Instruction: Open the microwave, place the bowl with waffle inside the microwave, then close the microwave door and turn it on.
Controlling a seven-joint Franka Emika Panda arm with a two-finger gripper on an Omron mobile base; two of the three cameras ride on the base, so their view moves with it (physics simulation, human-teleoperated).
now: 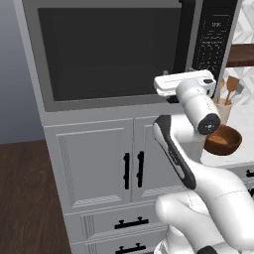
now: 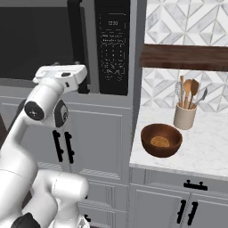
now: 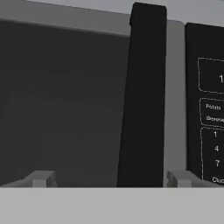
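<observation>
Left base view: big grey microwave (image 1: 124,49) up high, door (image 1: 109,52) shut flat. Keypad (image 1: 212,37) on its right side. White arm reaching up, gripper (image 1: 184,82) right at the lower end of the black handle (image 1: 182,39). Can't tell here if the claw is spread or squeezed. Bowl (image 1: 224,140) down on the white counter (image 1: 243,124), partly behind the arm. Cup (image 1: 224,110) with wooden spoons just behind the bowl. Grey cabinets (image 1: 94,163) below.

Right base view: bowl (image 2: 161,140) sits on the counter (image 2: 205,151), right of the microwave (image 2: 67,40), well apart from the gripper (image 2: 67,73). Small tan waffle inside. Cup (image 2: 185,115) near it, by the wall. Brown shelf (image 2: 185,56) above.

Hand view: two fingertips (image 3: 41,178) spread wide, one on each side of the tall black handle (image 3: 142,96). Not pinching it; gaps on both sides. Dark door (image 3: 61,100) glass on the left, keypad (image 3: 208,100) with numbers on the right.
</observation>
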